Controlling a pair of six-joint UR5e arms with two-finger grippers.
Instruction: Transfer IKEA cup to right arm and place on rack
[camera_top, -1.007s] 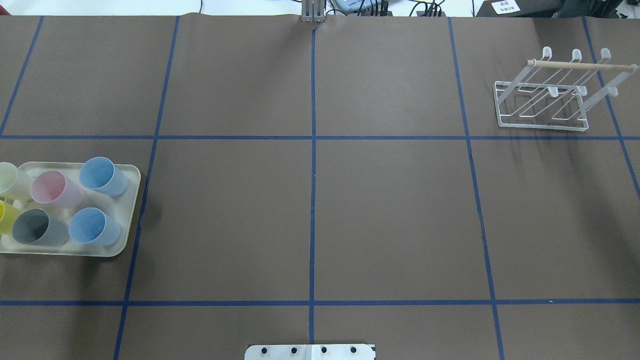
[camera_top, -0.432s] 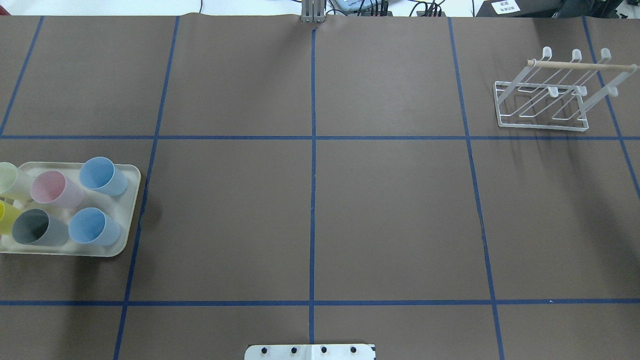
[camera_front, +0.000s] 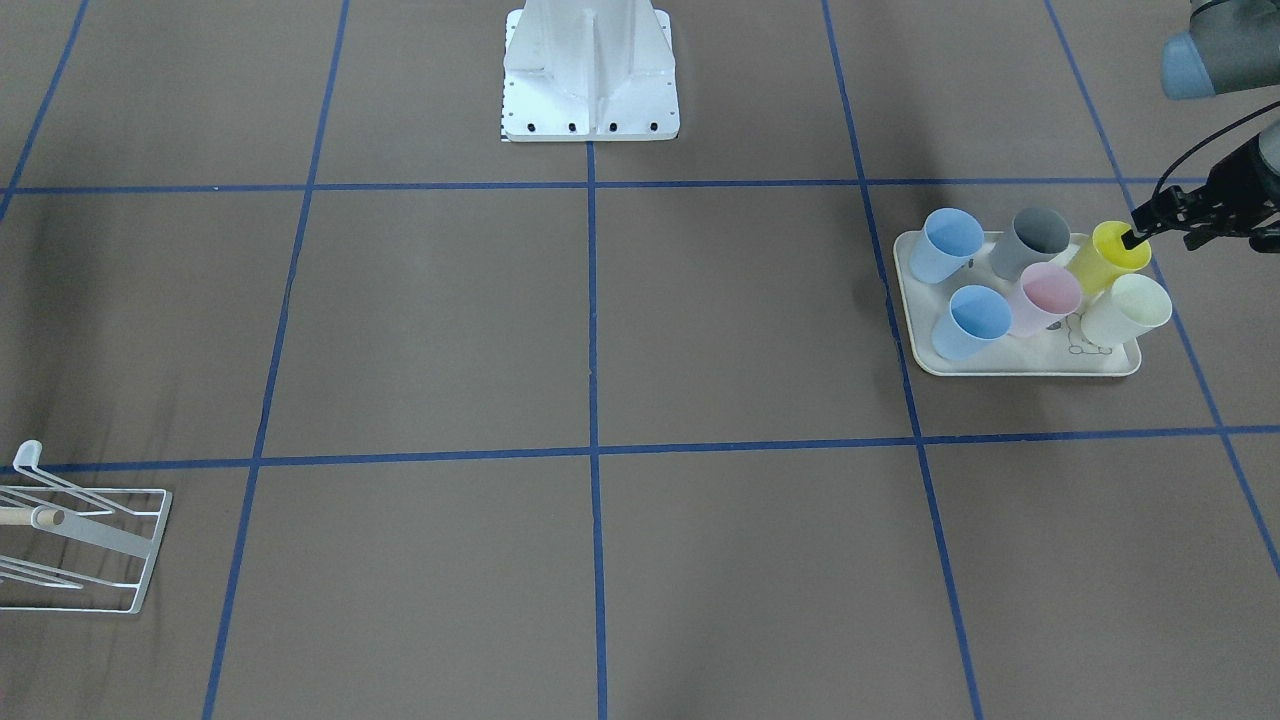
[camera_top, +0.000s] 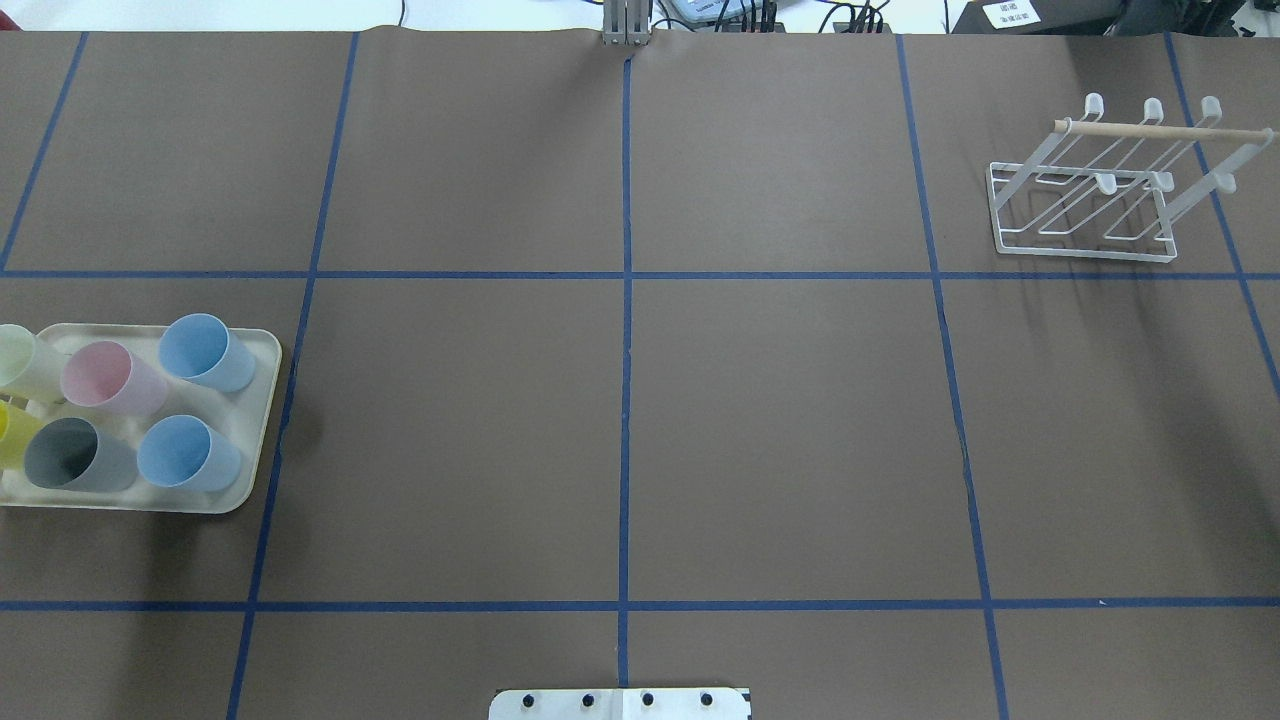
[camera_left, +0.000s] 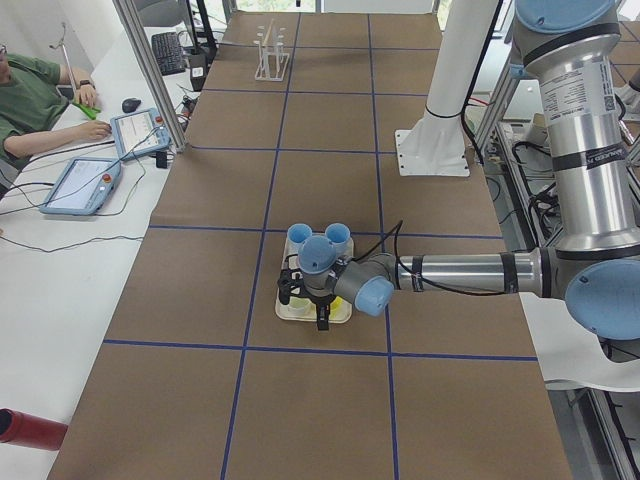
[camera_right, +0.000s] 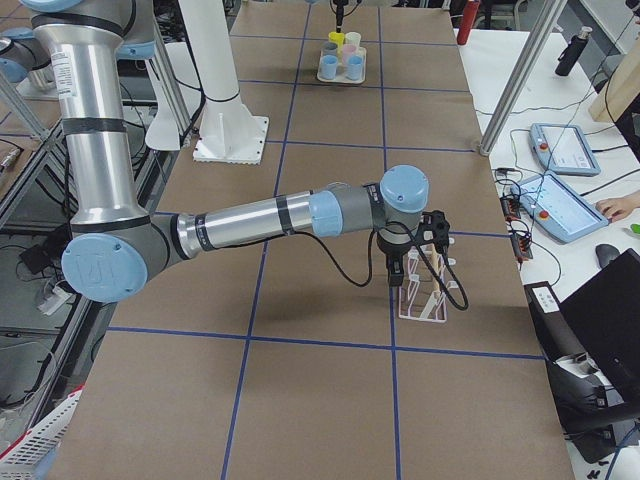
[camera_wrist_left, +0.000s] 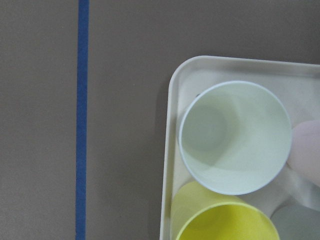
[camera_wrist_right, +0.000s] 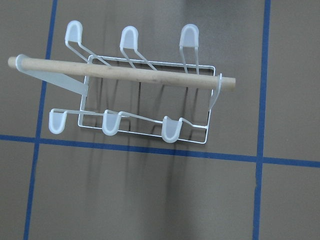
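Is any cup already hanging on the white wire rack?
No, the rack is bare in the right wrist view: nothing hangs on it.

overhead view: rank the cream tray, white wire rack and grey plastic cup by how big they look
1-2. cream tray and white wire rack: about alike, and the frame's edge cuts the tray, so unranked.
3. grey plastic cup: clearly smallest.

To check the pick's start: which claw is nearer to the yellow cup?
Left. The left claw hangs just above the yellow cup on the tray; the right claw is at the table's other end, above the rack.
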